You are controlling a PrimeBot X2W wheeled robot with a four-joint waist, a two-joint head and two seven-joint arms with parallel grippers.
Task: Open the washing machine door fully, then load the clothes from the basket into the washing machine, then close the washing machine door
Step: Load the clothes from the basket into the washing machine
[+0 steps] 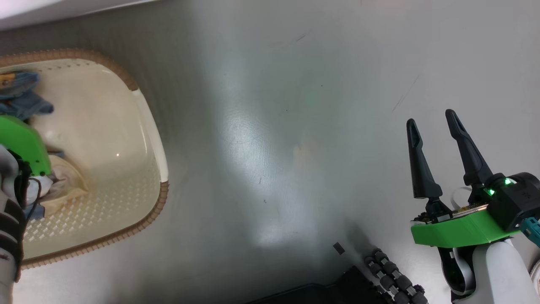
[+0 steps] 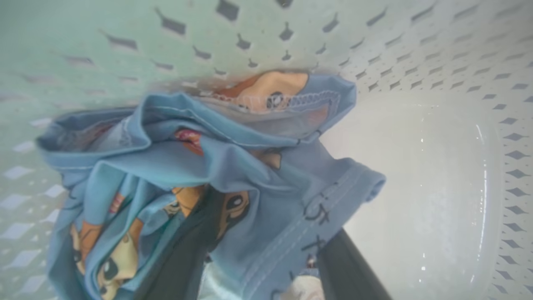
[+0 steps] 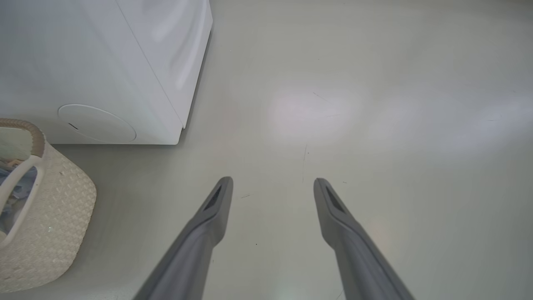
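Blue clothes (image 2: 233, 166) between wide-apart left fingers (image 2: 349, 271) against basket (image 2: 416, 62) wall; right fingers (image 3: 208, 225) apart over open floor (image 3: 374, 125).

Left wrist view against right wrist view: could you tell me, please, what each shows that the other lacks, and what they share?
Left wrist view: the orange cartoon faces printed on the clothes, with the left gripper straddling them inside the basket. Right wrist view: the washing machine, the floor and the open right gripper. Both: the basket and blue cloth in it.
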